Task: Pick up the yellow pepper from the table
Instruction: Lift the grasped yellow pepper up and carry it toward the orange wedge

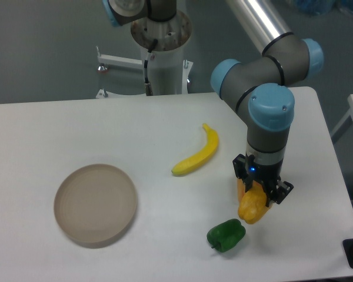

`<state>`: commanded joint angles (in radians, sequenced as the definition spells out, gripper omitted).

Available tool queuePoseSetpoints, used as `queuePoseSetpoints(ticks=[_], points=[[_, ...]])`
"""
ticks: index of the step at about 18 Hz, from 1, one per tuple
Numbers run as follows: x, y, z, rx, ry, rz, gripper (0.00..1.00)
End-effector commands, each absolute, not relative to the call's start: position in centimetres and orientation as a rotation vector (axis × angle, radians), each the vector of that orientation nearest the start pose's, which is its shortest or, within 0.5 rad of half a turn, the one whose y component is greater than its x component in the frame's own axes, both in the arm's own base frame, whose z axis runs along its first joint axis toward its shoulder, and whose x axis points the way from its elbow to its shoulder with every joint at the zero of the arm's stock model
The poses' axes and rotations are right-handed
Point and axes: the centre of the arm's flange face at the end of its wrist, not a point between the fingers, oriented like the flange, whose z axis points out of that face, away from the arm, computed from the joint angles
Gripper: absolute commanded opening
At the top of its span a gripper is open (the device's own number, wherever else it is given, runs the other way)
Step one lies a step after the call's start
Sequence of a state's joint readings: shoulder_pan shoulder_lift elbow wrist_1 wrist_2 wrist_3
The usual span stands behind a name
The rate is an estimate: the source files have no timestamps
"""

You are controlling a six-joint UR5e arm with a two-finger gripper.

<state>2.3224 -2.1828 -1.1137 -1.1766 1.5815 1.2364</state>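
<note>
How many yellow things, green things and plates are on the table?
Yellow: 2, the banana and the yellow pepper between the fingers of the gripper
Green: 1, the green pepper
Plates: 1, the round beige plate
Total: 4 things on the white table

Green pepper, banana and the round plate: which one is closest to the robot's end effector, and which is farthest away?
From the end effector, which sits at the yellow pepper:
1. Green pepper, just below it and a little toward the left of the picture.
2. Banana, farther up and left, mid-table.
3. Round plate, far over on the picture's left side.
</note>
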Motion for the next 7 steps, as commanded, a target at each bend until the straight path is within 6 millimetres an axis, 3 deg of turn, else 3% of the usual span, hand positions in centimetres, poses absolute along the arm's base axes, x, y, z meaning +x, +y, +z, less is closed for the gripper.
queuePoseSetpoints(ticks=[7], points=[[-41.54,63.97,37.76,-2.915,0.721,0.313,0.48]])
